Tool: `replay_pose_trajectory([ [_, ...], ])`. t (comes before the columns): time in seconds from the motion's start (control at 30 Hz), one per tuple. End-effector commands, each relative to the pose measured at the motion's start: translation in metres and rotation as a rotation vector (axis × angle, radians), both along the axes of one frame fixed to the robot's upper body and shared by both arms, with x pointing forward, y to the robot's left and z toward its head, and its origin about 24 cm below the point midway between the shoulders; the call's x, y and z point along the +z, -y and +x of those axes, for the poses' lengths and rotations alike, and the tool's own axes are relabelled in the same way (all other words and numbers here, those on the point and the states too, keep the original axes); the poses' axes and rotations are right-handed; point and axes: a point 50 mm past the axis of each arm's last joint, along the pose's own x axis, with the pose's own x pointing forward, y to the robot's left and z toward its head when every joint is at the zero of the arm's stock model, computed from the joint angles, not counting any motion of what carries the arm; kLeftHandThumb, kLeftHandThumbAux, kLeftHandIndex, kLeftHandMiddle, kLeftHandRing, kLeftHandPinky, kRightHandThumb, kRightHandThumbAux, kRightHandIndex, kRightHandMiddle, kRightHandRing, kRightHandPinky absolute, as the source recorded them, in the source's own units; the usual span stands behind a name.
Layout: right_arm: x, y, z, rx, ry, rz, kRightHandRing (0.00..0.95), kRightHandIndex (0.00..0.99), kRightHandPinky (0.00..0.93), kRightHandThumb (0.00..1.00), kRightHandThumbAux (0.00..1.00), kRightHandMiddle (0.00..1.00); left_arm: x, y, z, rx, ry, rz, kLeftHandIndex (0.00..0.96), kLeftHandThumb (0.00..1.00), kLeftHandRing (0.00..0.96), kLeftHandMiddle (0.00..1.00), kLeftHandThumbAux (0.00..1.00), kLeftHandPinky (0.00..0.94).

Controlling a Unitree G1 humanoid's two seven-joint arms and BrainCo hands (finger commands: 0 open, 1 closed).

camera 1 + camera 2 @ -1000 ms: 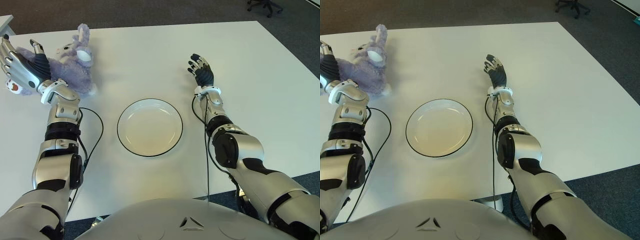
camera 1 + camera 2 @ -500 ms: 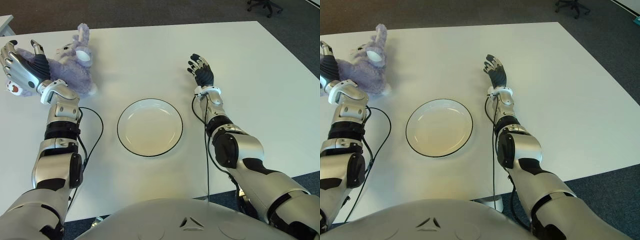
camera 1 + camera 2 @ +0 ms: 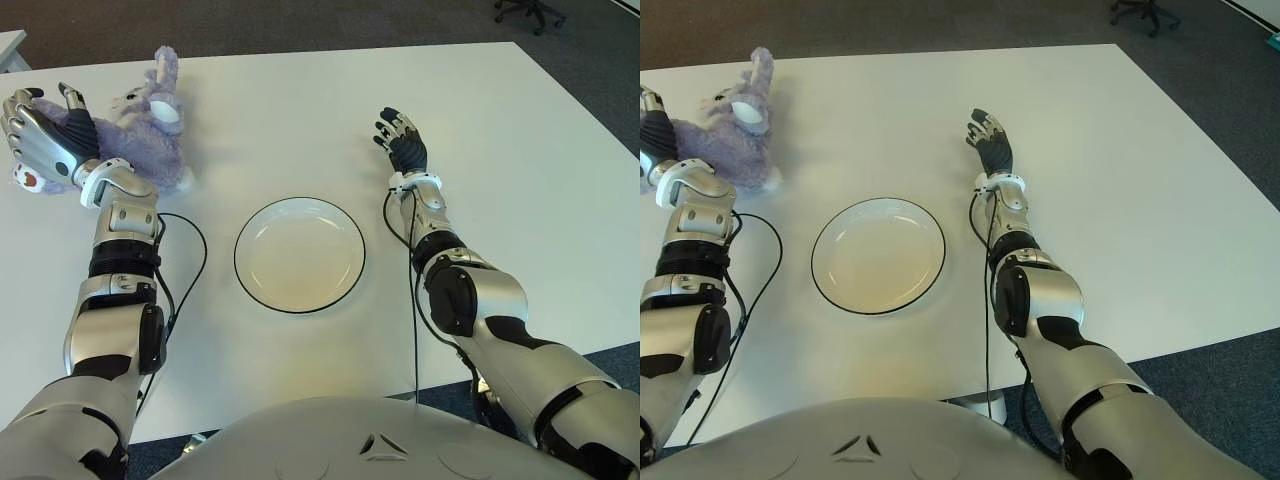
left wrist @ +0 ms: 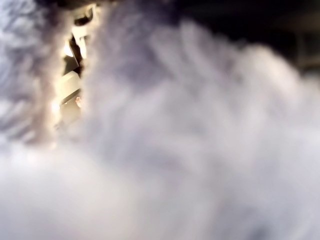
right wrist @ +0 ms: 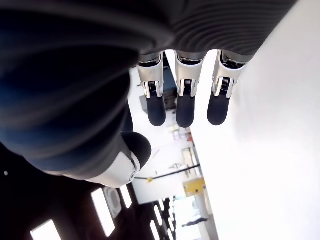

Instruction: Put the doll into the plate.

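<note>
White table (image 3: 520, 150), largest surface: it spreads under both my arms, and everything in the task lies on it. Plate (image 3: 300, 254), dark-rimmed and holding nothing: it sits well to the right of my left hand and nearer my body, between my two arms. Doll (image 3: 140, 125), a purple plush animal: it lies on the table against the palm side of my left hand (image 3: 38, 140), far from the plate; its fur fills my left wrist view. My left fingers (image 3: 18, 112) curl around the doll's outer side, but I cannot tell whether they have closed on it. To grasp well, I judge I should wrap the soft body, not an ear, before lifting. My right hand (image 3: 402, 143) shows beyond the plate to its right, fingers relaxed and holding nothing.
</note>
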Motion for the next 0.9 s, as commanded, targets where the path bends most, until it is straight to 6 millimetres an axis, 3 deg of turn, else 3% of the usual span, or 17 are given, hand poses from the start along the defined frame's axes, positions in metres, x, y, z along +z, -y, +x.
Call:
replay_pose_trajectory([
  [0.03, -0.0275, -0.0007, -0.0131, -0.001, -0.1, 0.003, 0.113, 0.168, 0.153, 0.713, 0.765, 0.132, -0.0056, -0.0013, -0.0015, -0.005, -0.027, -0.05, 0.355, 0.357, 0.314, 0.356, 0.32, 0.294],
  [0.07, -0.0271, -0.0007, -0.0132, -0.005, -0.093, 0.007, 0.113, 0.168, 0.153, 0.713, 0.766, 0.132, -0.0058, -0.0014, -0.0018, -0.007, -0.029, -0.052, 0.357, 0.354, 0.315, 0.356, 0.32, 0.293],
  [0.13, -0.027, -0.0013, -0.0134, -0.012, -0.09, 0.017, 0.115, 0.17, 0.154, 0.711, 0.759, 0.134, -0.0064, -0.0018, -0.0023, -0.012, -0.03, -0.062, 0.46, 0.355, 0.326, 0.38, 0.316, 0.315],
  [0.23, -0.0281, -0.0033, -0.0133, -0.015, -0.104, 0.016, 0.113, 0.174, 0.148, 0.696, 0.748, 0.133, -0.0075, -0.0029, -0.0028, -0.022, -0.034, -0.083, 0.541, 0.378, 0.348, 0.407, 0.309, 0.343],
  [0.37, -0.0289, -0.003, -0.0134, -0.009, -0.112, -0.004, 0.112, 0.172, 0.149, 0.69, 0.739, 0.131, -0.0087, -0.0042, -0.0035, -0.027, -0.044, -0.098, 0.6, 0.402, 0.369, 0.441, 0.3, 0.352],
  [0.9, -0.0285, -0.0003, -0.0143, 0.001, -0.092, 0.01, 0.118, 0.184, 0.157, 0.677, 0.704, 0.145, -0.011, -0.0068, -0.0038, -0.015, -0.101, -0.158, 0.653, 0.388, 0.348, 0.445, 0.308, 0.262],
])
